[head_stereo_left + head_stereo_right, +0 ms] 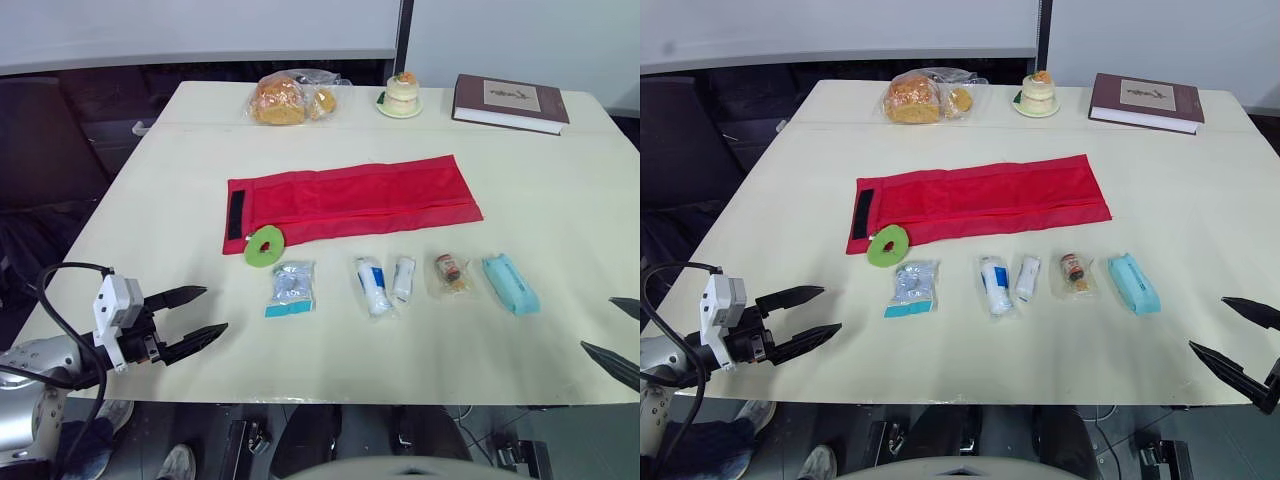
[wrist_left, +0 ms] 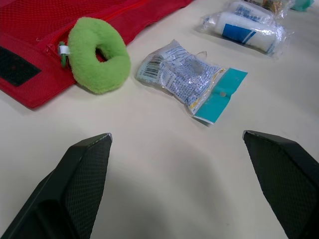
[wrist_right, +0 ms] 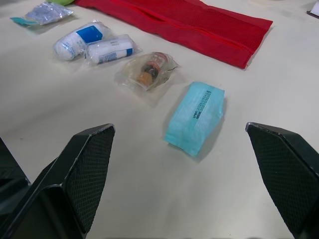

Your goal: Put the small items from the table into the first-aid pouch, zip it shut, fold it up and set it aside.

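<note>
**Grippers wide at the table's near edge**

The left gripper (image 1: 213, 309) hangs empty, fingers spread wide, over the near-left edge of the cream table (image 1: 500, 345). The right gripper (image 1: 1208, 323) is equally wide and empty at the near-right. Between them lie a clear packet (image 1: 292, 288), a bandage roll (image 1: 371, 285), a smaller roll (image 1: 404, 277), a bagged vial (image 1: 450, 272) and a teal pack (image 1: 510, 283). Beyond, the red pouch (image 1: 355, 200) lies flat and unfolded, a green ring (image 1: 264, 246) touching its left end. Bagged bread (image 1: 285, 98), a small cake (image 1: 401, 95) and a book (image 1: 510, 103) line the far edge below a pale wall (image 1: 200, 25).
</note>
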`<state>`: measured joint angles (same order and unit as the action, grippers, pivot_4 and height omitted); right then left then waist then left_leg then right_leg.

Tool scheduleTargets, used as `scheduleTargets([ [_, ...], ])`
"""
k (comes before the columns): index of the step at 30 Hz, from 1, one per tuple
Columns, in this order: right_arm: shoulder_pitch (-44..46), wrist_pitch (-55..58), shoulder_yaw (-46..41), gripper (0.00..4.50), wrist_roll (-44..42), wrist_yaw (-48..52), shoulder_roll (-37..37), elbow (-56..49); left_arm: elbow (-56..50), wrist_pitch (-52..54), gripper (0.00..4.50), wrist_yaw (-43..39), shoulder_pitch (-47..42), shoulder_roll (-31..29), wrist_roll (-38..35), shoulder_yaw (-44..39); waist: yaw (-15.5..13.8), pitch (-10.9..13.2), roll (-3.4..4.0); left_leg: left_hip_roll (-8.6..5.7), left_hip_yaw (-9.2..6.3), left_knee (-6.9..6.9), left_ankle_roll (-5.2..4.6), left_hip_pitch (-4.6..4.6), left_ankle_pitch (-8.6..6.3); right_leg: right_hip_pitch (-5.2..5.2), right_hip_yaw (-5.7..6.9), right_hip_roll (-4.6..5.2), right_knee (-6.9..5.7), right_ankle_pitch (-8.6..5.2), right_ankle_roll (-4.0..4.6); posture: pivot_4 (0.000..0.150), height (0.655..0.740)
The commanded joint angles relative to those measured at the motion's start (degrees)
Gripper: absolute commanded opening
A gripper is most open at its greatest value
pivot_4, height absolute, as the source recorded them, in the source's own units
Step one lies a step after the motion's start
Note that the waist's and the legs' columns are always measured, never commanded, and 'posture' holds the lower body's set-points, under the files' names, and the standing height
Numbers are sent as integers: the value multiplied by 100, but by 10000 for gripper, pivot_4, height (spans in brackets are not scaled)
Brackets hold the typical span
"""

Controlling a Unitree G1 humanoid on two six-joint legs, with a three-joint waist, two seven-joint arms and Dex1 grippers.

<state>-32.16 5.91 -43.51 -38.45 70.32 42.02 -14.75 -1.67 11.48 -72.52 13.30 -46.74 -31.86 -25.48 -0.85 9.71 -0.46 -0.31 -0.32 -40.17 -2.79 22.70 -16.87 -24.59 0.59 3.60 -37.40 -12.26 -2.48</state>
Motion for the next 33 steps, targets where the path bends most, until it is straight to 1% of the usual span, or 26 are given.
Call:
scheduleTargets([
  [1,11,-19,-46,45000,-87,-3,-45,-117,-119,-49,44781,-51,0,11,-144,-131,0,0,0,0,0,0,0,0,0,0,0,0,0,0,0,1500,7289],
  [12,44,-15,42,45000,-54,-14,-107,-154,-159,11,44781,-32,-10,-6,-205,-98,0,0,0,0,0,0,0,0,0,0,0,0,0,0,1,1500,7289],
  [17,47,-19,58,45000,-67,-8,-122,-178,-289,272,44781,-35,21,-15,-364,-78,0,0,0,0,0,0,0,0,0,0,0,0,0,0,0,1500,7289],
  [19,58,1,72,45000,-116,-14,-127,-277,-474,479,44781,87,63,-1,-455,-88,1,0,0,0,0,0,0,0,0,0,0,0,0,0,0,1500,7289],
  [23,102,186,167,45000,-294,-112,-131,-678,-798,1042,44781,557,-105,45,-552,90,1,0,0,1,-2,0,0,0,0,0,0,1,-1,0,-1,1500,7289],
  [25,78,404,306,45000,-421,-214,-125,-993,-944,1733,44781,796,-261,-188,-578,368,-13,0,1,1,-3,0,0,0,0,1,1,1,-1,1,0,1500,7289],
  [27,76,573,451,45000,-519,-314,-136,-1259,-1046,2001,44781,1114,-457,-260,-346,626,-10,0,1,1,-7,0,0,1,0,1,6,-1,-1,0,-1,1500,7289],
  [28,80,658,577,45000,-572,-370,-144,-1447,-1097,2055,44781,1261,-593,-215,-274,754,-8,0,0,1,-7,0,0,0,0,2,6,-1,-1,-1,-4,1500,7289],
  [31,396,949,1217,45000,-823,-864,-184,-2302,-1377,2814,44781,1844,-1117,-45,-358,1252,-4,1,-1,0,-5,0,0,0,0,2,5,-1,-1,2,0,1500,7289],
  [33,573,1035,1424,45000,-818,-1097,-188,-2530,-1460,3286,44781,2113,-1336,11,-444,1425,1,1,-1,0,-7,-1,1,0,1,1,6,-1,-6,3,-1,1500,7289],
])
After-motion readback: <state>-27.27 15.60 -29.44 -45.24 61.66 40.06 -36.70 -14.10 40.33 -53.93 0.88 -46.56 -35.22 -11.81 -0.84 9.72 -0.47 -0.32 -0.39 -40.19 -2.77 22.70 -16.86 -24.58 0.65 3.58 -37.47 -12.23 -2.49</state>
